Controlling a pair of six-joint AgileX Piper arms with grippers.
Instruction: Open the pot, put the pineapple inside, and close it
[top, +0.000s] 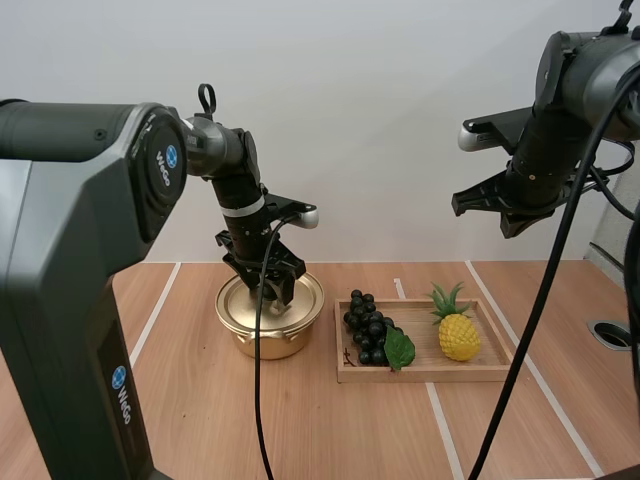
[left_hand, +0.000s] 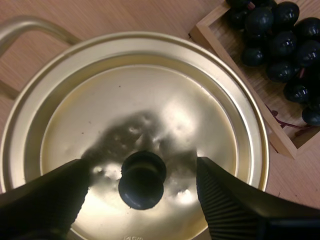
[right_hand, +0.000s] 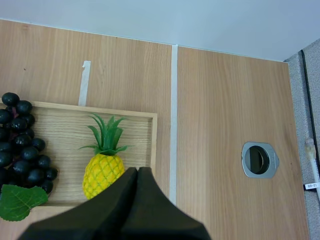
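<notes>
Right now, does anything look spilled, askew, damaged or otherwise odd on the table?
Nothing stands out. The lid sits level on the pot, with the open left gripper straddling its knob. The pineapple and grapes lie inside the wooden tray, nothing spilled. The right gripper, shut, hangs above the tray.

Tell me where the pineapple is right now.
In the high view the pineapple lies at the right end of the wooden tray, the grapes at its left end; the tray sits to the right of the pot.

Table (top: 200, 420) (pale wood), gold pot (top: 265, 342), wooden tray (top: 420, 376) just beside it
</notes>
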